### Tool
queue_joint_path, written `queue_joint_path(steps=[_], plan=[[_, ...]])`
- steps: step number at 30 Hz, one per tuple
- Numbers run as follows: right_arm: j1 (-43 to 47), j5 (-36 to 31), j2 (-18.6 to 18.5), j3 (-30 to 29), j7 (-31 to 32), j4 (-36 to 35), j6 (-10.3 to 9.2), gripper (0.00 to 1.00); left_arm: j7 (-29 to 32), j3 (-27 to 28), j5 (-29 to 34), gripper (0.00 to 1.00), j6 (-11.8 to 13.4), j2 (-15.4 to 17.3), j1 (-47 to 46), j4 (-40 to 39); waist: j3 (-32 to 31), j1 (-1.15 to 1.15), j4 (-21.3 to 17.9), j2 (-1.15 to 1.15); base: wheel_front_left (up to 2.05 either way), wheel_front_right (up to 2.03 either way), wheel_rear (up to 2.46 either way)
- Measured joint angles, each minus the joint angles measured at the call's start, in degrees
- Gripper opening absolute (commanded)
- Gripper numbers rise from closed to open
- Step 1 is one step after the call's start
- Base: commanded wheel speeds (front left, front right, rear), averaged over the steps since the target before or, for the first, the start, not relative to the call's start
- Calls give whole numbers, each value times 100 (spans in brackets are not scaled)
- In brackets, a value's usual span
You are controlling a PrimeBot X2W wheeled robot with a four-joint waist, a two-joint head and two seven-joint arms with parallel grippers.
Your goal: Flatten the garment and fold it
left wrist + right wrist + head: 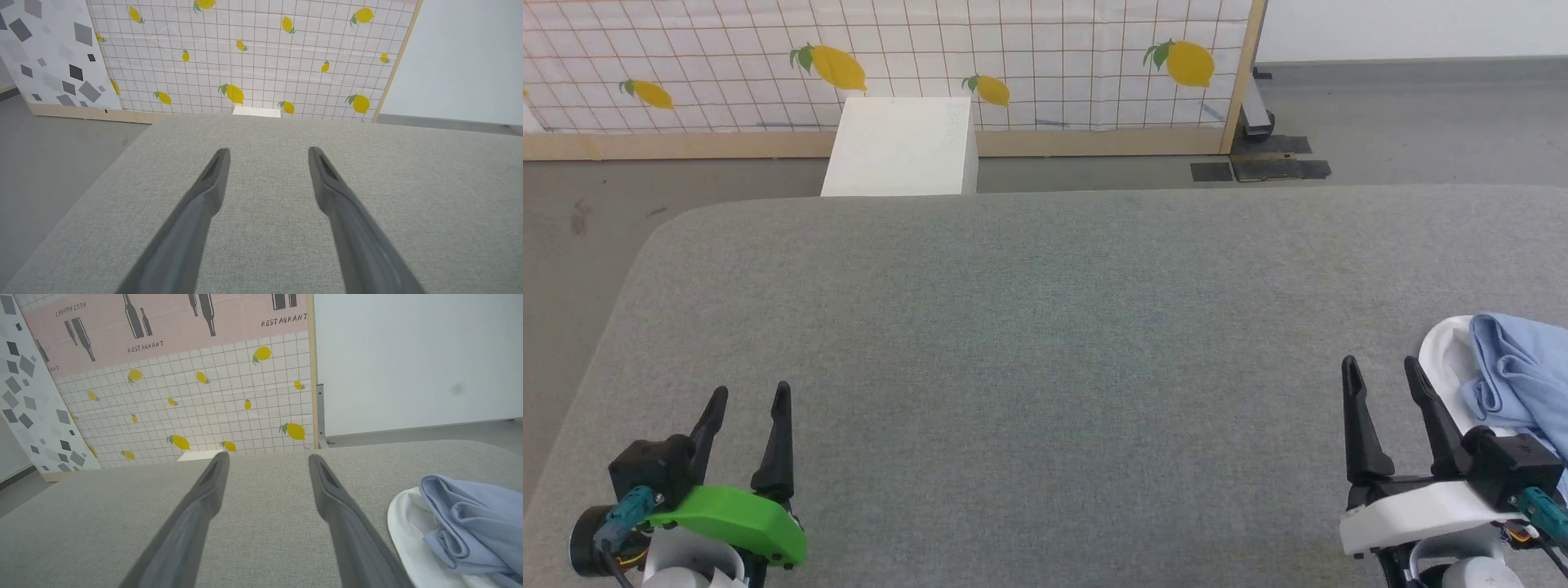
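The garment (1515, 371) lies bunched at the right edge of the grey table (1045, 327), light-blue folds over a white patch. In the right wrist view the garment (470, 522) sits at the lower right, beside the fingers. My right gripper (1380, 371) stands open just left of it, not touching, with nothing between its fingers (208, 486). My left gripper (752, 396) is open at the table's near left corner, far from the cloth, and its fingers (214, 175) hover over bare grey fabric.
A white box (900, 147) stands on the floor behind the table's far edge, against a lemon-print screen (1045, 65). The table's rounded far-left corner (670, 224) drops to grey floor. Black tape patches (1278, 167) mark the floor at the back right.
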Motion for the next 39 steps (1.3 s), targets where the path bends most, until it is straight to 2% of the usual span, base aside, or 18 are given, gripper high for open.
queue_joint_path(steps=[39], plan=[[2, 22, 0, -46, 2, 100, 0, 100, -7, -144, -93, 100, 47, 1, -10, 124, -24, 0, -21, 0, 0, 0, 0]])
